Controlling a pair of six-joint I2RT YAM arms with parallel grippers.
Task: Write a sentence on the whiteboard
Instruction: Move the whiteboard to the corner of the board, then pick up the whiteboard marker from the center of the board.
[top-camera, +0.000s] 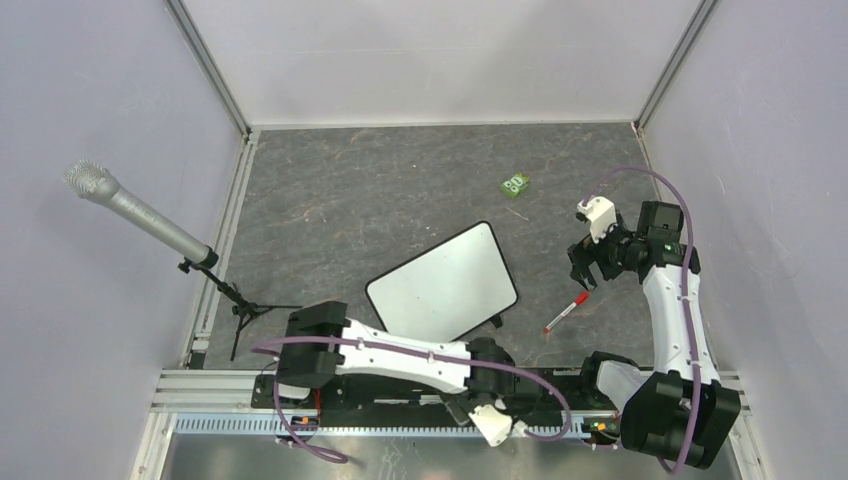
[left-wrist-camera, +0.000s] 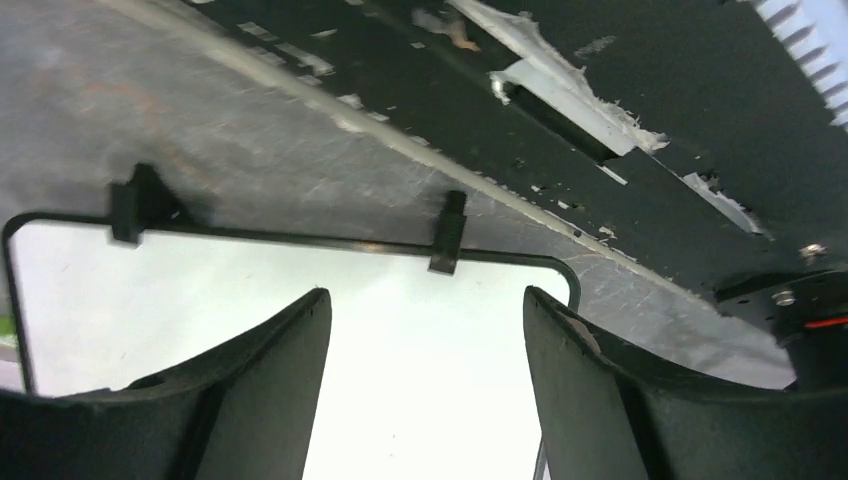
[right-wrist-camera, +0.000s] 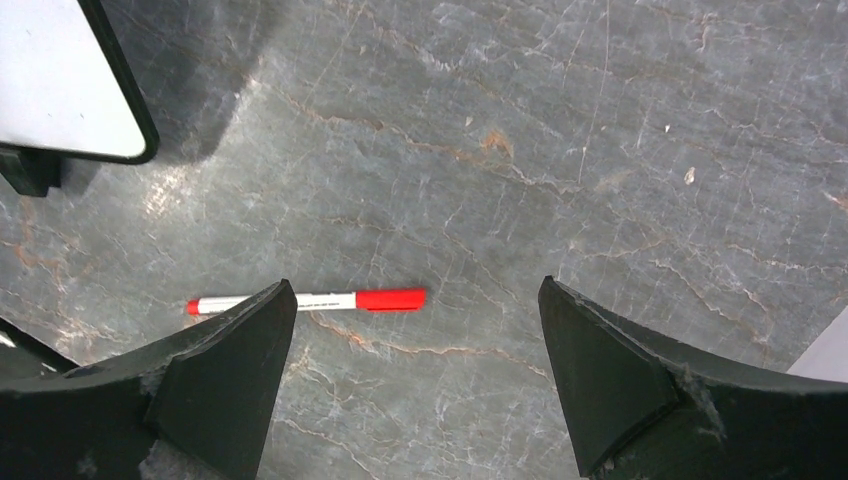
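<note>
Grey veined stone forms the surface (top-camera: 400, 190), enclosed by pale walls. Right claw (right-wrist-camera: 415, 288) hovers above it with fingers spread wide and nothing between them; directly below lies the marker (right-wrist-camera: 310, 300), flat on the stone, its white barrel partly hidden behind one finger and its red end under the gap; it sits off-centre. Hazard: a descent from this offset would likely land one finger on the barrel, rolling it or pinning it askew; a thin pen lying flat also leaves little room beneath it, so the fingertips may scrape stone before they close. Whether the red end is a fitted cap cannot be told; a capped tip would leave no line.

Left claw (left-wrist-camera: 425, 295) sits low at the near edge of the whiteboard (top-camera: 442, 283), fingers apart, gripping nothing; the board lies skewed between the two arms, blank, raised on small black feet (left-wrist-camera: 447, 232). Hazard: unrestrained, it will probably slide or rock under pen pressure.

Farther out: a microphone (top-camera: 130, 212) on a stand at the left and a small green object (top-camera: 515, 184) beyond the board; neither appears to obstruct the path from marker to board.
</note>
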